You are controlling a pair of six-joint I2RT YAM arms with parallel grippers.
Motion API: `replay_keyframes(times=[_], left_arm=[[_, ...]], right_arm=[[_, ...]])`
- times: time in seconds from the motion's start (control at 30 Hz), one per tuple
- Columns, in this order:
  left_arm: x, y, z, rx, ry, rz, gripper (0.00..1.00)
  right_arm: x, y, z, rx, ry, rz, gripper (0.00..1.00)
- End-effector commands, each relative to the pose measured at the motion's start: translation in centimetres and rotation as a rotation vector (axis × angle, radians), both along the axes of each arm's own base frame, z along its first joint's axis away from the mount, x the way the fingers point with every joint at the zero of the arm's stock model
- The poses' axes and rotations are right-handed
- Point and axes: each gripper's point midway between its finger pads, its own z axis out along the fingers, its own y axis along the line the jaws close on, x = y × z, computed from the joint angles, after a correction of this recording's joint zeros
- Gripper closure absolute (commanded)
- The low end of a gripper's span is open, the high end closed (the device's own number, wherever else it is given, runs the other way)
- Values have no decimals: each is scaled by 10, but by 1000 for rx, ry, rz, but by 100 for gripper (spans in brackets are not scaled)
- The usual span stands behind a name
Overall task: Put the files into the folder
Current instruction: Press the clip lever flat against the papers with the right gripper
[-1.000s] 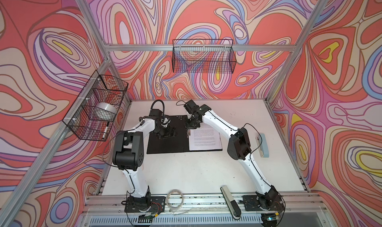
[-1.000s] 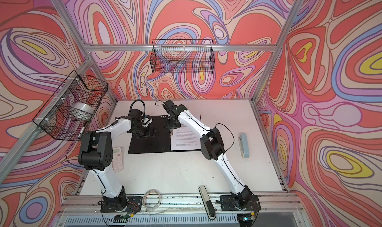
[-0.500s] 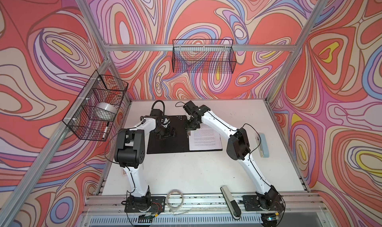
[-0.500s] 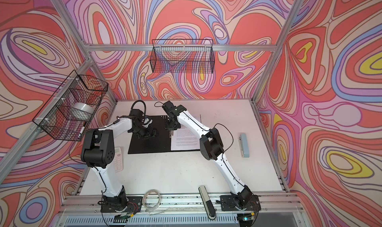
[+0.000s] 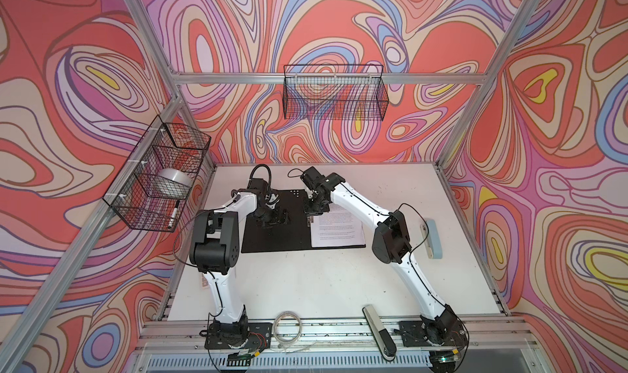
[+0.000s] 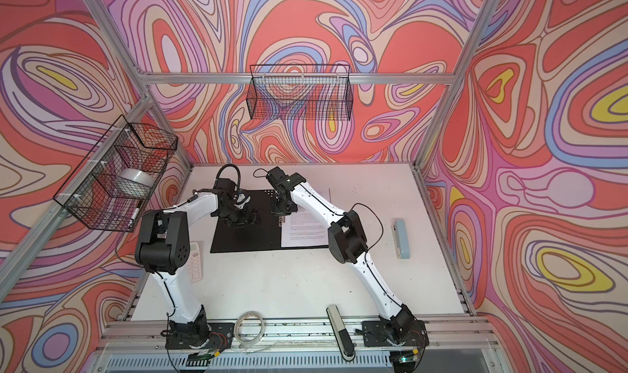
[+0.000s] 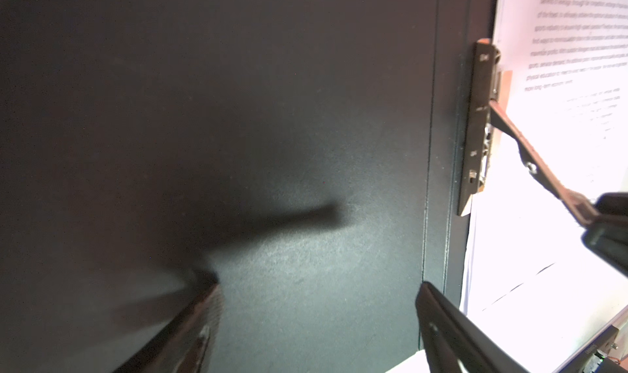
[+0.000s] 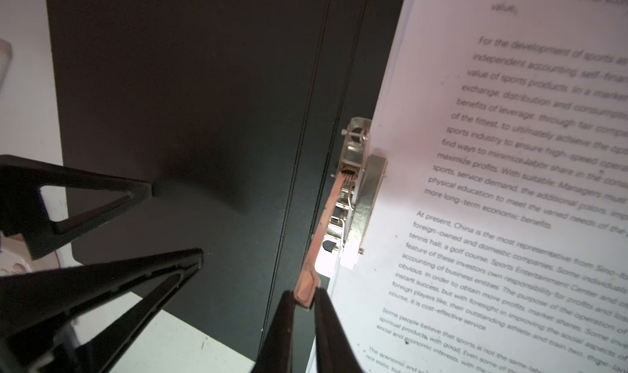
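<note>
The folder (image 5: pixel 272 239) (image 6: pixel 244 239) lies open on the table, black inside up. The files (image 5: pixel 336 232) (image 6: pixel 304 233) (image 8: pixel 492 218), white printed sheets, rest on its right half beside the metal spine clip (image 8: pixel 356 191) (image 7: pixel 475 126). My right gripper (image 8: pixel 304 296) (image 5: pixel 311 215) is shut on the end of the clip's lever (image 8: pixel 326 225) (image 7: pixel 537 164), which slants up from the clip. My left gripper (image 7: pixel 317 284) (image 5: pixel 277 218) stands open low over the folder's bare left half (image 7: pixel 238 116), nothing between its fingers; it also shows in the right wrist view (image 8: pixel 175 220).
A calculator (image 6: pixel 195 262) lies left of the folder, under the left arm. A blue-grey case (image 5: pixel 433 239) sits at the right. A coil of cable (image 5: pixel 287 325) and a long grey tool (image 5: pixel 379 334) lie on the front rail. Wire baskets (image 5: pixel 159 181) (image 5: pixel 334 96) hang on the walls.
The right gripper's jaws have closed in on the clip's lever. Both arms have stayed almost where they were.
</note>
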Motion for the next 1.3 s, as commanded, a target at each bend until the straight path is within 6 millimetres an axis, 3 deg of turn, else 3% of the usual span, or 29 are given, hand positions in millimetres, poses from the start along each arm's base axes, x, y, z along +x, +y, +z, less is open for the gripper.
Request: replay_keyframes(times=[0.0, 1.27], left_arm=[[-4, 4, -7, 18, 39, -3, 10], [-1, 2, 4, -9, 20, -19, 10]], right_arm=[[-7, -26, -38, -140, 53, -16, 88], [-26, -47, -98, -262, 156, -8, 91]])
